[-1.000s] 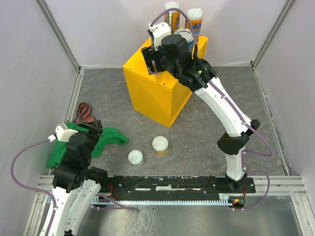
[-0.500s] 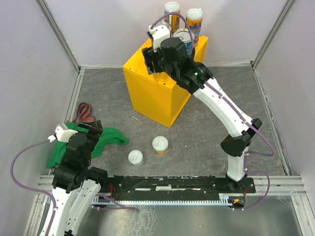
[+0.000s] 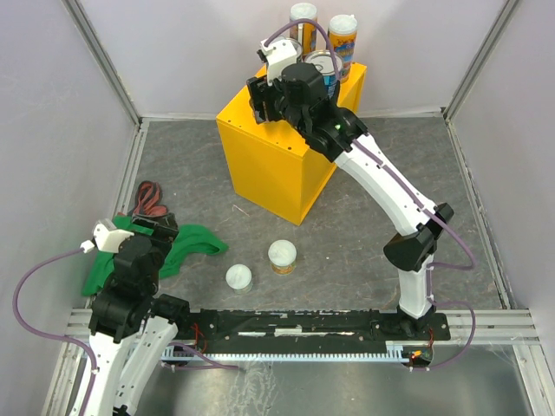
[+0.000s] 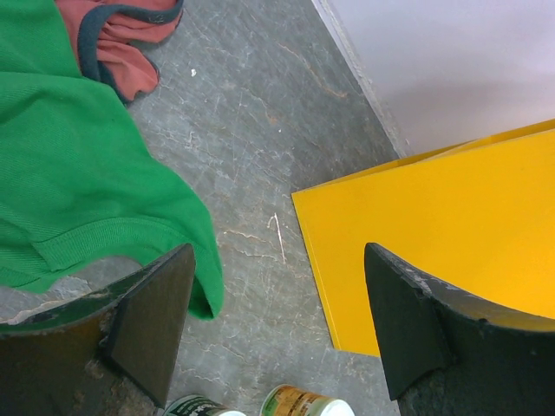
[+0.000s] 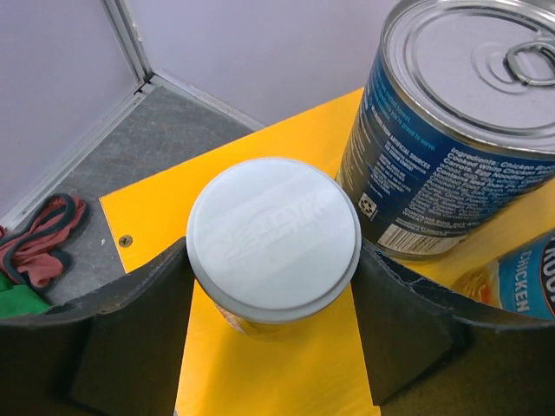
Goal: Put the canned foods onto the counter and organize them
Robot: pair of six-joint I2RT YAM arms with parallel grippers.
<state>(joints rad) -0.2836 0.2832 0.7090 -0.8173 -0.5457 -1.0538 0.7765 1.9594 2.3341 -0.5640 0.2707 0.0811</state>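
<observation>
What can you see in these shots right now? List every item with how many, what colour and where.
tall cans: 2, orange labels with white lids, standing at the far end of the counter top
wide cans: 2, blue labels, one silver top showing, on the counter top
short cans: 3, white lids, one on the counter top, two on the grey floor in front of the counter
counter: 1, bright yellow, far middle of the floor
green cloth: 1, green, on the floor at the left
red cloth: 1, red with dark trim, beyond the green cloth
left gripper: 1, black, open above the floor
right gripper: 1, black, closed on the short can on the counter
</observation>
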